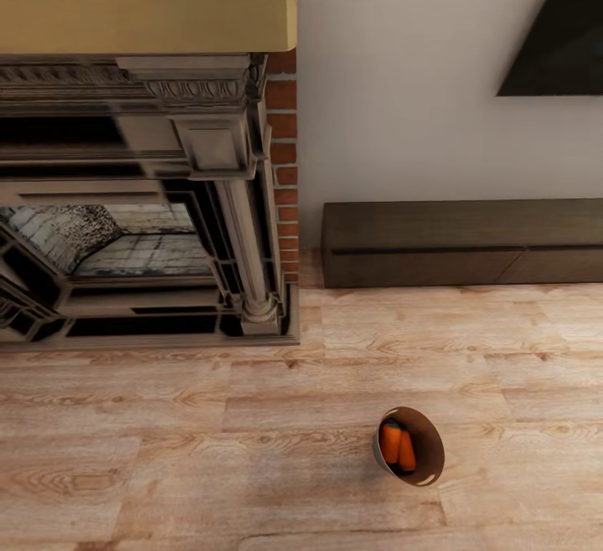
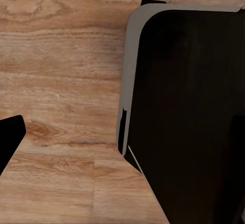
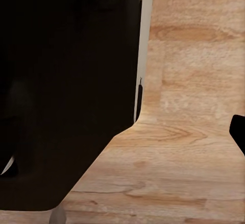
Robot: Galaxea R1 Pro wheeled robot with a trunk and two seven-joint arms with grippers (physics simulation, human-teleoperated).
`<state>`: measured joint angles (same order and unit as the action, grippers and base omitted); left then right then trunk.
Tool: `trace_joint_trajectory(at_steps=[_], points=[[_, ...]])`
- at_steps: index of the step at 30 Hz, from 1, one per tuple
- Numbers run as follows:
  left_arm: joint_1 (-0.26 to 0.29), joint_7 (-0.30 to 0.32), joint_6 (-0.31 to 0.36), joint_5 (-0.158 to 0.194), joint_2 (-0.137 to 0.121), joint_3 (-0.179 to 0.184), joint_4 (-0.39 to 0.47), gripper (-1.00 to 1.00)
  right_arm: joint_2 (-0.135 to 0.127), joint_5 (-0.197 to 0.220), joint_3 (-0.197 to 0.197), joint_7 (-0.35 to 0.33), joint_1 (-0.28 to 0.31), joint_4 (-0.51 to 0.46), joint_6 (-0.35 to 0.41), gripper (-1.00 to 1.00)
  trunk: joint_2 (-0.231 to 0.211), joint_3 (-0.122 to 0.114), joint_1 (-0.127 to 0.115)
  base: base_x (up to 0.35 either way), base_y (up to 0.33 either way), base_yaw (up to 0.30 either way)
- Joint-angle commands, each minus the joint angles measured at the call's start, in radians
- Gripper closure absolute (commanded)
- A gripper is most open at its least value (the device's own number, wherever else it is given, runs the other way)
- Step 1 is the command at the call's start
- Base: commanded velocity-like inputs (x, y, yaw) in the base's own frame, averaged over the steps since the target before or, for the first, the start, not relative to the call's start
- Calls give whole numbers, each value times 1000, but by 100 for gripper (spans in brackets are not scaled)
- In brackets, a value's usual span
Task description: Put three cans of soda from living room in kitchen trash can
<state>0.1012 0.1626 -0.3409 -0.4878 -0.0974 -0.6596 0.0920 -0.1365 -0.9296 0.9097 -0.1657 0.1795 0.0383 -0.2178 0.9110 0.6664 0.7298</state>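
Observation:
In the head view, the tash can (image 1: 410,446), light grey outside and coppery brown inside, sits on the living room's light wood floor, its mouth tilted toward the camera. Two bright orange cans of soda (image 1: 396,445) lie inside it, side by side. The blue can is out of view. The left wrist view shows one dark fingertip (image 2: 10,138) at the picture's edge over the floor. One dark fingertip (image 3: 239,133) also shows in the right wrist view. Neither view shows how the jaws stand.
The brick-flanked fireplace (image 1: 142,199) with a tan mantel stands at the left. A low dark wood cabinet (image 1: 461,243) runs along the white wall, with a dark screen (image 1: 557,32) above it. A large dark body with a grey rim (image 2: 189,112) (image 3: 66,91) looms over the floor in both wrist views.

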Motion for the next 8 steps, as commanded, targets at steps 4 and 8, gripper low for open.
trace_joint_trajectory(at_steps=[4, 8], points=[[0, 0, 0, 0, 0, 0, 0, -100, 0, 0, 0, 0, 0, 0, 0, -100, 0, 0, 0, 0, 0, 0], [0, 0, 0, 0, 0, 0, 0, -100, 0, 0, 0, 0, 0, 0, 0, -100, 0, 0, 0, 0, 0, 0]])
